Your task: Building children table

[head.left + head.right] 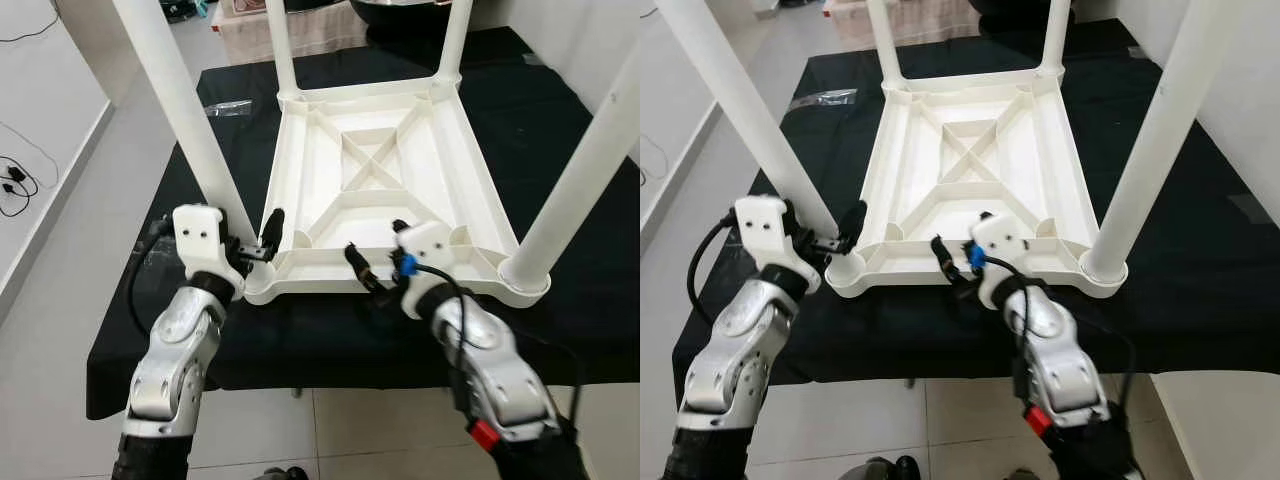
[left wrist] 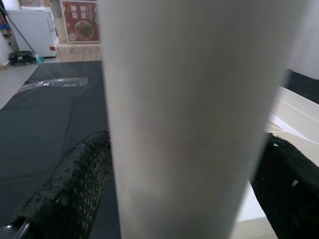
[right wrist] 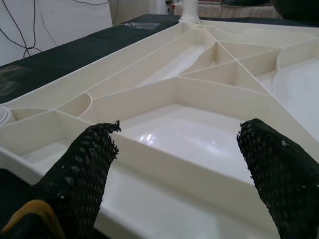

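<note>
— While the head cameras hold steady, what do you have in front of you?

— I have the white children's table (image 1: 385, 175) lying upside down on a black-covered worktop (image 1: 560, 130), ribbed underside up, with all four legs standing in their corner sockets.

— And the left gripper (image 1: 258, 243)?

— It is at the near left leg (image 1: 185, 110), low down by the socket. From the wrist camera I see one black finger (image 2: 75, 184) on each side of the white tube, spread wide enough to straddle it. Whether the pads press on the leg I cannot tell; the tube is too close to the lens.

— The right gripper (image 1: 372, 258)?

— It sits at the near edge of the tabletop, between the two front legs. Its fingers (image 3: 82, 169) are apart, pointing over the rim into the ribbed tray, holding nothing.

— Anything else on the cloth?

— A clear plastic bag (image 1: 228, 107) near the far left corner.
</note>
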`<state>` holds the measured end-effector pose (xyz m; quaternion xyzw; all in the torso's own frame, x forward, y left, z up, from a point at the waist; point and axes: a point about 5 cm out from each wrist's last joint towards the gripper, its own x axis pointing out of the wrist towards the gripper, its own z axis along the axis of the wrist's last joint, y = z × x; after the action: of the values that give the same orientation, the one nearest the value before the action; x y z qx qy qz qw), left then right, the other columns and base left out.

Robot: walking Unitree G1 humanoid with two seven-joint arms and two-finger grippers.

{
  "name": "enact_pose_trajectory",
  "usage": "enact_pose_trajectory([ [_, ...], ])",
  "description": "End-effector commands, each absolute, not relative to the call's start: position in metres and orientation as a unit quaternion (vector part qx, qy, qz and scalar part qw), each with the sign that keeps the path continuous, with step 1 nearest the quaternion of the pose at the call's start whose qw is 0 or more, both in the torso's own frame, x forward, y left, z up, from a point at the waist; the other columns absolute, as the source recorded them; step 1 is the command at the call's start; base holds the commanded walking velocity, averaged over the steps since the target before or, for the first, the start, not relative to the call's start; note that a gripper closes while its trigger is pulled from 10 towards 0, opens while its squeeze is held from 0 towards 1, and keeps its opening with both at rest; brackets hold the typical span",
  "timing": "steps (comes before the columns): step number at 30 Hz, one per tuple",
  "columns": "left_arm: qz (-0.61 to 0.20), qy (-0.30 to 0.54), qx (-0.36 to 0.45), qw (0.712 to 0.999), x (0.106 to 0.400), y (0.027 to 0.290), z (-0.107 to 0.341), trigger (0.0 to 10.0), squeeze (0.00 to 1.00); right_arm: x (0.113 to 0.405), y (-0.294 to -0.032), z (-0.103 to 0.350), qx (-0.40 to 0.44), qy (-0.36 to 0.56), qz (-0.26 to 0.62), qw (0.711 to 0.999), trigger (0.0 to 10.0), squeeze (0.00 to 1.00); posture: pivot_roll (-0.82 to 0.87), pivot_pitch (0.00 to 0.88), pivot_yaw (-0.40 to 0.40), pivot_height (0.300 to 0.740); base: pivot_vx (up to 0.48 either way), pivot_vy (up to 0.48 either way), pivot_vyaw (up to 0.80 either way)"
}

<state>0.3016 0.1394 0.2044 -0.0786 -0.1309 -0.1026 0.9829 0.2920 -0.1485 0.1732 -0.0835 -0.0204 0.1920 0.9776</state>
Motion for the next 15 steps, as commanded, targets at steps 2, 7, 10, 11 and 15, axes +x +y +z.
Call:
enact_pose_trajectory([
  [2, -0.109, -0.127, -0.085, 0.982, 0.304, 0.142, 0.201, 10.0, 0.00, 0.278, -0.165, 0.174, -0.062, -0.023, 0.191, 0.979, 10.0, 0.00, -0.11, 0.199, 0.091, 0.740, 0.000, 0.000, 0.00],
  [7, -0.118, -0.122, -0.085, 0.982, 0.303, 0.141, 0.197, 10.0, 0.00, 0.259, -0.190, 0.173, -0.049, -0.029, 0.152, 0.987, 10.0, 0.00, -0.12, 0.209, 0.092, 0.740, 0.000, 0.000, 0.00],
  [10, -0.119, -0.119, -0.089, 0.982, 0.303, 0.141, 0.194, 10.0, 0.00, 0.240, -0.205, 0.171, -0.040, -0.027, 0.131, 0.990, 10.0, 0.00, -0.13, 0.215, 0.093, 0.740, 0.000, 0.000, 0.00],
  [11, -0.119, -0.119, -0.089, 0.982, 0.303, 0.141, 0.192, 10.0, 0.00, 0.232, -0.211, 0.170, -0.038, -0.024, 0.120, 0.992, 10.0, 0.00, -0.14, 0.217, 0.094, 0.740, 0.000, 0.000, 0.00],
  [15, -0.120, -0.117, -0.090, 0.982, 0.303, 0.141, 0.190, 10.0, 0.00, 0.218, -0.228, 0.169, -0.048, -0.015, 0.078, 0.996, 10.0, 0.00, -0.16, 0.220, 0.101, 0.740, 0.000, 0.000, 0.00],
])
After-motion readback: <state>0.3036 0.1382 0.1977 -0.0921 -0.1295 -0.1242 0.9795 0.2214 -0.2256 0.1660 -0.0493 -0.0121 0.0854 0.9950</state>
